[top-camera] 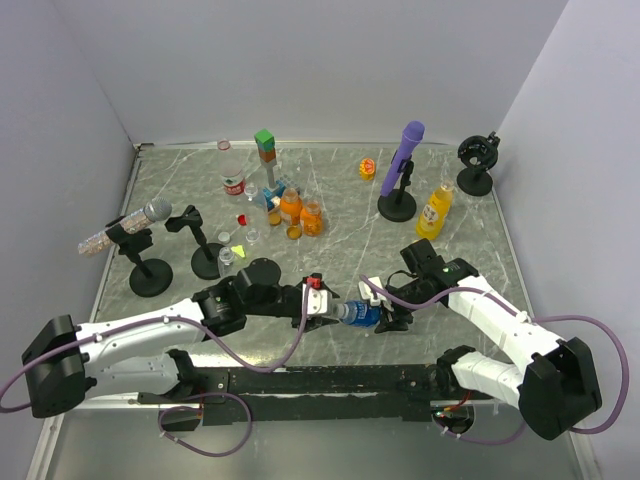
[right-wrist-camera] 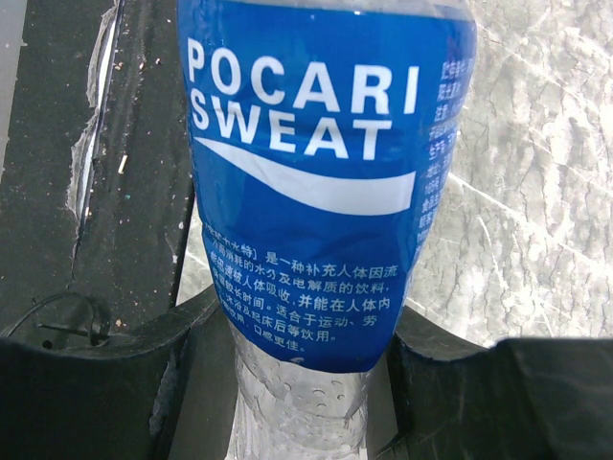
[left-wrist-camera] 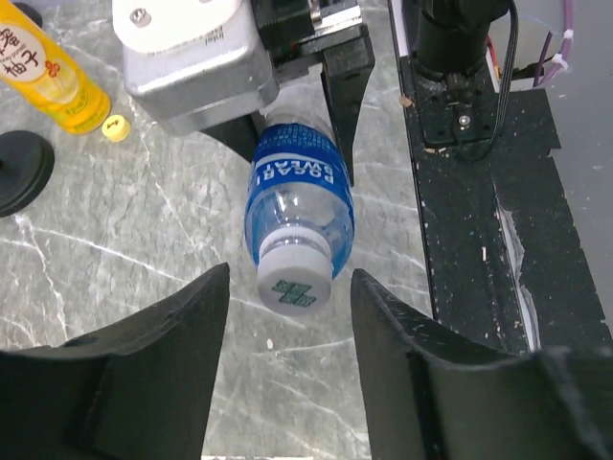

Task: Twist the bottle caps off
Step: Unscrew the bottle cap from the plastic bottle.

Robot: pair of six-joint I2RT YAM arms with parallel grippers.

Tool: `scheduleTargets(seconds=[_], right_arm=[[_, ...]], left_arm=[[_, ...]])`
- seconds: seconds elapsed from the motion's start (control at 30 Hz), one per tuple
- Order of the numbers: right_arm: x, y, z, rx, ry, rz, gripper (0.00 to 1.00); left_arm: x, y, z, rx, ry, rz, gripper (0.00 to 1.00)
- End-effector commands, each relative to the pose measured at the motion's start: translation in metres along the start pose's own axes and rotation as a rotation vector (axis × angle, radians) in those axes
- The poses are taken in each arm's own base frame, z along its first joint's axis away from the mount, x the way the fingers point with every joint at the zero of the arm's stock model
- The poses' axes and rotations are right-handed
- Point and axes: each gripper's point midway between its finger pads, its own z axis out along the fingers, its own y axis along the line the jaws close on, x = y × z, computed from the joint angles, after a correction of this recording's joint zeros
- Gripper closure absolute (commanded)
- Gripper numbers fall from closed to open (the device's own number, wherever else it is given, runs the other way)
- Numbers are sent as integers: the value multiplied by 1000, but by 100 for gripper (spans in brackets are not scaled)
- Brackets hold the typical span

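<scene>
**A:** Where is the blue-labelled bottle?

**B:** It lies on its side over the near middle of the worktop, between the two arms. The right gripper has its jaws clamped on the bottle's body.

**A:** And the cap?

**B:** It's white, on the neck, and points left towards the left gripper. Those jaws stand open on either side of it, with a gap on both sides.

**A:** Any other bottles?

**B:** A yellow juice bottle stands far right, beside the purple microphone. The other bottles cluster far left of centre.
</scene>
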Motion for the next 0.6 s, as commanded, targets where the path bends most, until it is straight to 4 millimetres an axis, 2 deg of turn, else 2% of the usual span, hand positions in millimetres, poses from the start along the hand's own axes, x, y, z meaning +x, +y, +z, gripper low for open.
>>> scheduleTargets(seconds=[0.0,0.13,0.27,0.43,0.57], right_arm=[[-7,0,-2,3,-21,-37,81],[-7,0,-2,3,-21,-37,81],[-7,-1,-2,2,-20,-37,81],[-6,0,-1,-1,-18,-34,81],[-6,0,-1,-1,-18,-32,81]], left_arm=[[-31,3,5,27,-90,45,44],[-28,1,8,38,-80,30,49],[-26,0,8,43,-70,17,58],[-29,-1,6,39,-68,-42,83],[-42,-7,2,49,-78,-207,91]])
